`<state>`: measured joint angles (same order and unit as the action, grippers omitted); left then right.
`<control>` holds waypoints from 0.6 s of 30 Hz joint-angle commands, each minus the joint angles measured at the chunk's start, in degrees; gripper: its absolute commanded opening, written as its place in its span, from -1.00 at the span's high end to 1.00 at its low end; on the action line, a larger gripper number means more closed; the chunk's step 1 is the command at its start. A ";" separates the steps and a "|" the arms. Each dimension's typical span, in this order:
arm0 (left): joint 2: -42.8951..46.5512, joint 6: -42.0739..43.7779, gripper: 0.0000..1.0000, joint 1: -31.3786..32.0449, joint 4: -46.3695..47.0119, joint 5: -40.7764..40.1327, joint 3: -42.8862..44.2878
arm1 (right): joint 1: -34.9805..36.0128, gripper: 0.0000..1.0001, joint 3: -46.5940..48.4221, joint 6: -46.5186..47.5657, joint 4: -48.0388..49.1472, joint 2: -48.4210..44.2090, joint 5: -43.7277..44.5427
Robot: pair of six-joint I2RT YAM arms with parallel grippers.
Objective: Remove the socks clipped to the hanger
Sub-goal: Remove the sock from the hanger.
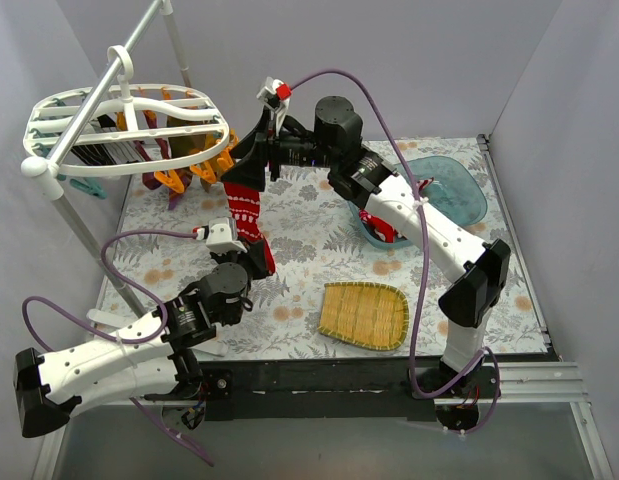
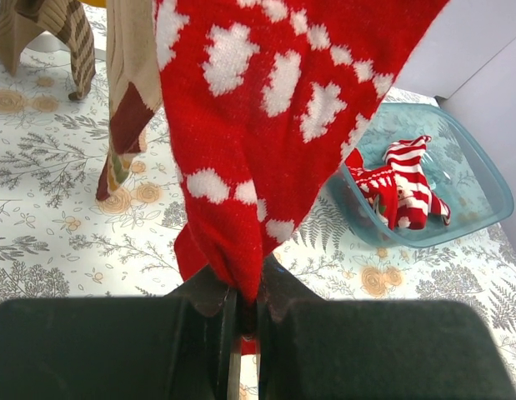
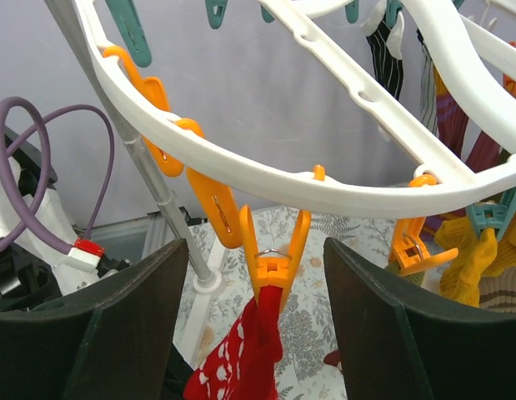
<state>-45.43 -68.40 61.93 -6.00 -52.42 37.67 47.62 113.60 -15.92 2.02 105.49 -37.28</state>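
The white hanger (image 1: 129, 125) hangs from the pole at the back left, with several socks (image 1: 179, 150) clipped under it. A red sock with white spots (image 1: 244, 210) hangs from an orange clip (image 3: 274, 262) on the hanger's rim (image 3: 324, 187). My left gripper (image 1: 254, 262) is shut on this sock's lower end (image 2: 266, 125), with the fabric pinched between the fingertips (image 2: 274, 292). My right gripper (image 3: 256, 246) is open, one finger on each side of the orange clip, not touching it. The red sock (image 3: 245, 358) hangs below the clip.
A teal basin (image 1: 459, 190) at the back right holds red-and-white striped socks (image 2: 408, 187). A woven bamboo tray (image 1: 364, 315) lies at the front middle. The grey-white pole stand (image 1: 79, 225) slants down the left side. A brown sock (image 2: 128, 108) hangs beside the red one.
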 commanded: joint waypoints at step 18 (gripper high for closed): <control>-0.89 0.55 1.00 -0.32 0.73 0.83 2.06 | 1.52 -0.40 4.44 -0.51 1.40 2.00 6.07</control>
<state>-46.22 -68.36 61.93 -5.54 -51.90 37.76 48.56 115.11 -15.49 1.02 106.76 -32.71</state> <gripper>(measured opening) 0.031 0.712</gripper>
